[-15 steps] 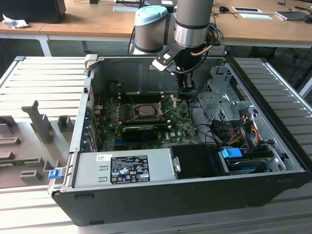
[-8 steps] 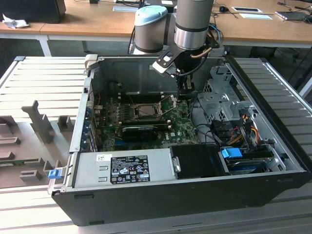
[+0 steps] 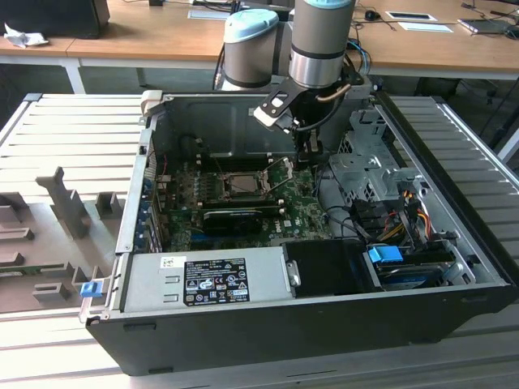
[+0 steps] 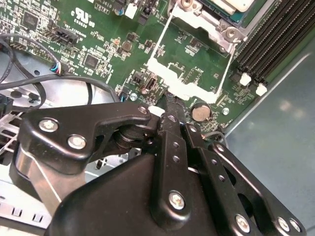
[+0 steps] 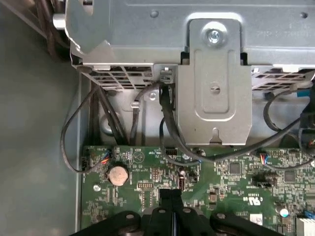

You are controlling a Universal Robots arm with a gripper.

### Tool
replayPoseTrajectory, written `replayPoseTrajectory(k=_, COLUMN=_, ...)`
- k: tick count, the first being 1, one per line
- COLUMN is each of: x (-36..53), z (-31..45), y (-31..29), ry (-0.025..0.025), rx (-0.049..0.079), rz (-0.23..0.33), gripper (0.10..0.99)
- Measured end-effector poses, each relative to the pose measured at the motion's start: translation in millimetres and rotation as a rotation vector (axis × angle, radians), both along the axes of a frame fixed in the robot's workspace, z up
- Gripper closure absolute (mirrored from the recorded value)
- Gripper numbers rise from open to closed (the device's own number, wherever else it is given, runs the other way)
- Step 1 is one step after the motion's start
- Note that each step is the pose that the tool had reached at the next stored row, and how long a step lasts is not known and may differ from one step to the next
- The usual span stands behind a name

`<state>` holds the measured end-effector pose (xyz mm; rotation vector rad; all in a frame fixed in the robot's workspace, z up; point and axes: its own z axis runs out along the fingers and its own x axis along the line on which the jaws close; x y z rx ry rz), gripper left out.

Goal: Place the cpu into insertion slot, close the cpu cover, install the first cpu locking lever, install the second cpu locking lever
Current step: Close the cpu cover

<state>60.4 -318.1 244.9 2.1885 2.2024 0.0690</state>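
The cpu point(image 3: 243, 185) lies flat in the insertion slot point(image 3: 225, 180) on the green motherboard point(image 3: 300, 215), its silver-grey top showing. The silvery cpu cover point(image 4: 216, 27) frames the chip's corner point(image 4: 234, 4) in the second wrist view. A thin wire locking lever point(image 3: 280, 166) stands raised at the socket's side toward the exterior view's right, and it looks like a pale bar point(image 4: 184, 88) in the second wrist view. My gripper point(image 3: 308, 156) hangs just beyond that lever. Its black fingers are together, and the tip point(image 4: 166, 103) sits right at the bar; whether it touches is unclear. The tip point(image 5: 172, 192) hovers over the board edge.
The open case holds a grey power supply point(image 3: 207, 279) in front and a black card point(image 3: 235, 217) below the socket. On the exterior view's right are a metal drive cage point(image 3: 365, 154) and loose cables point(image 3: 397, 211). A coin cell point(image 5: 117, 174) and memory slots point(image 4: 275, 34) lie close.
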Motion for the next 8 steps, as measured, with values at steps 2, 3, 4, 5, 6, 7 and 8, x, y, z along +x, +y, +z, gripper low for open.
replayPoseTrajectory(k=2, x=-2.0, z=0.0, y=0.0, ry=0.0014, rx=0.0, rz=0.0, gripper=0.98)
replayPoseTrajectory(k=3, x=-4.0, z=-0.1, y=0.1, ry=0.0015, rx=0.0, rz=0.0, gripper=0.98)
replayPoseTrajectory(k=4, x=-6.0, z=-0.1, y=0.1, ry=0.0015, rx=0.0, rz=0.0, gripper=0.98)
replayPoseTrajectory(k=5, x=-9.7, z=0.0, y=0.0, ry=0.0015, rx=0.0, rz=0.0, gripper=0.98)
replayPoseTrajectory(k=6, x=-11.2, z=0.0, y=0.0, ry=0.0016, rx=0.0, rz=0.0, gripper=0.98)
replayPoseTrajectory(k=7, x=-12.0, z=0.0, y=-0.1, ry=0.0015, rx=0.0, rz=0.0, gripper=0.98)
replayPoseTrajectory(k=8, x=-13.0, z=0.0, y=0.0, ry=0.0016, rx=0.0, rz=0.0, gripper=0.98)
